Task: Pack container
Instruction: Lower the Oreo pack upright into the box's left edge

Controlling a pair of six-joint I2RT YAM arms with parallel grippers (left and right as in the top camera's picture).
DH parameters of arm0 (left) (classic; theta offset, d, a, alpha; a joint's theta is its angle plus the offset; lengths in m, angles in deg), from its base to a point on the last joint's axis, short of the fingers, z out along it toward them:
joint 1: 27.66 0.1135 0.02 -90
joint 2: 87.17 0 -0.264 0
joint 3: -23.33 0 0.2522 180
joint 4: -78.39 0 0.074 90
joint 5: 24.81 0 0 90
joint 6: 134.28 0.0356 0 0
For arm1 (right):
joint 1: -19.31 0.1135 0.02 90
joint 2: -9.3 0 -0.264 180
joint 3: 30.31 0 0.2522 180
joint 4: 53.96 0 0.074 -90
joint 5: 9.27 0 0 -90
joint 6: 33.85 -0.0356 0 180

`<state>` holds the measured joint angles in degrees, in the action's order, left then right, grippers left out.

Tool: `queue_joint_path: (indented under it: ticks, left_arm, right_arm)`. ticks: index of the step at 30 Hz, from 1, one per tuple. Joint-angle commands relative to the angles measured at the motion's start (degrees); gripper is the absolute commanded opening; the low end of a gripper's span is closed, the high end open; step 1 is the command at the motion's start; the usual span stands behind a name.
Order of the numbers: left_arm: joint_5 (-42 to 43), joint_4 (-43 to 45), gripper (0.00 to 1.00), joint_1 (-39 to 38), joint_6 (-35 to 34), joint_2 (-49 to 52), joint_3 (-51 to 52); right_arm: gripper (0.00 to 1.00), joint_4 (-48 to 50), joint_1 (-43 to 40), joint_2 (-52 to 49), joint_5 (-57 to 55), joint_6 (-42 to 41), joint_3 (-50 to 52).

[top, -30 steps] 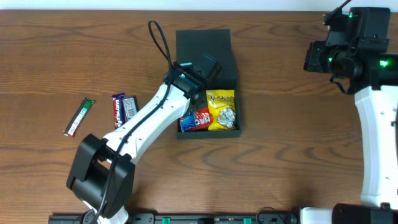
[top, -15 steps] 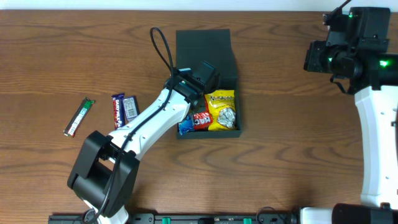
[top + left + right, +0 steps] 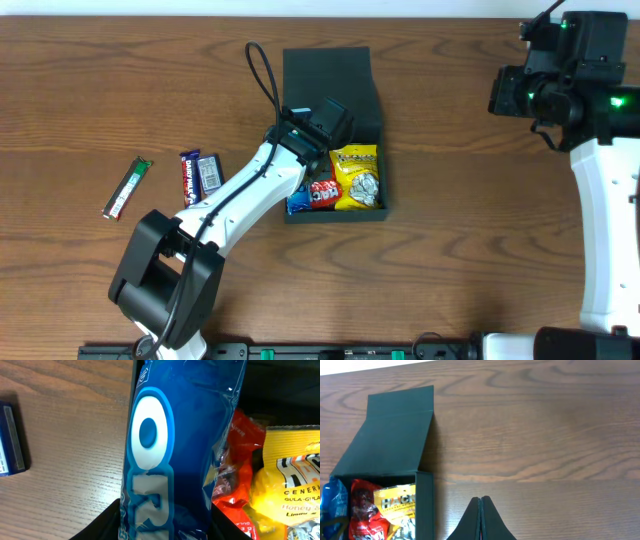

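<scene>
The dark container [image 3: 366,120] lies open at mid-table, its lid [image 3: 327,62] folded back. Inside lie a yellow packet [image 3: 357,175] and a red packet [image 3: 323,190]. A blue packet [image 3: 297,204] sits along the left wall. In the left wrist view my left gripper [image 3: 165,522] is partly open around this blue packet [image 3: 170,450], with the red packet [image 3: 240,485] and yellow packet [image 3: 290,485] to its right. From overhead the arm hides those fingers. My right gripper [image 3: 480,502] is shut and empty over bare table, right of the container [image 3: 425,505].
Two dark blue chocolate bars [image 3: 199,175] and a green stick packet [image 3: 128,187] lie on the wood left of the container. A black cable loop [image 3: 262,70] rises from the left arm. The right arm [image 3: 560,80] stands at the far right.
The left arm came down slightly, with the blue packet's end at the front left corner. The right arm has not moved.
</scene>
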<state>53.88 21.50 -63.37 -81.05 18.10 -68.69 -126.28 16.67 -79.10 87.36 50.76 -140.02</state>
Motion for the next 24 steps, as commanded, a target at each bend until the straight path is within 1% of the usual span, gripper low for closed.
queue_joint_path:
  ticks: [1, 3, 4, 5, 11, 13, 15, 16, 17, 20, 22, 24]
  left_arm:
    - [0.1, -0.2, 0.52, 0.0, 0.6, 0.3, 0.3]
    - [0.4, -0.3, 0.57, 0.0, 0.6, 0.2, 0.1]
    - [0.4, -0.4, 0.64, 0.1, 0.9, 0.0, -0.3]
    - [0.3, -0.3, 0.66, 0.1, 1.3, -0.2, -0.7]
    - [0.2, -0.5, 0.67, 0.1, 2.6, -1.6, -4.9]
    - [0.2, -1.1, 0.64, 0.1, 2.5, -2.1, -6.3]
    - [0.2, -2.5, 0.45, 0.1, 2.6, -2.7, -7.6]
    - [0.2, -3.2, 0.22, 0.1, 2.6, -3.0, -8.0]
    - [0.2, -4.3, 0.06, 0.1, 2.6, -3.5, -8.3]
    - [0.2, -8.1, 0.06, 0.1, 2.5, -4.5, -8.4]
    - [0.4, -12.9, 0.06, 0.1, 1.9, -4.5, -8.3]
    - [0.7, -15.3, 0.06, 0.1, 1.9, -4.4, -7.8]
  right_arm:
    - [0.02, 0.0, -0.5, 0.8, 0.3, 0.1, 0.0]
    - [0.02, 0.0, -0.5, 0.8, 0.2, 0.1, 0.0]
    - [0.01, 0.0, -0.5, 0.8, 0.2, 0.1, 0.0]
    - [0.02, 0.0, -0.5, 0.8, 0.2, 0.1, 0.0]
    - [0.01, 0.0, -0.5, 0.8, 0.3, 0.1, 0.0]
    - [0.02, 0.0, -0.5, 0.8, 0.2, 0.1, 0.0]
    - [0.02, 0.0, -0.5, 0.8, 0.2, 0.1, 0.0]
    - [0.02, 0.0, -0.5, 0.8, 0.2, 0.1, 0.0]
    - [0.01, 0.0, -0.5, 0.8, 0.2, 0.1, 0.0]
    - [0.02, 0.0, -0.5, 0.8, 0.2, 0.1, 0.0]
    - [0.02, 0.1, -0.5, 0.8, 0.2, 0.1, 0.0]
    - [0.01, 0.1, -0.5, 0.8, 0.2, 0.1, 0.0]
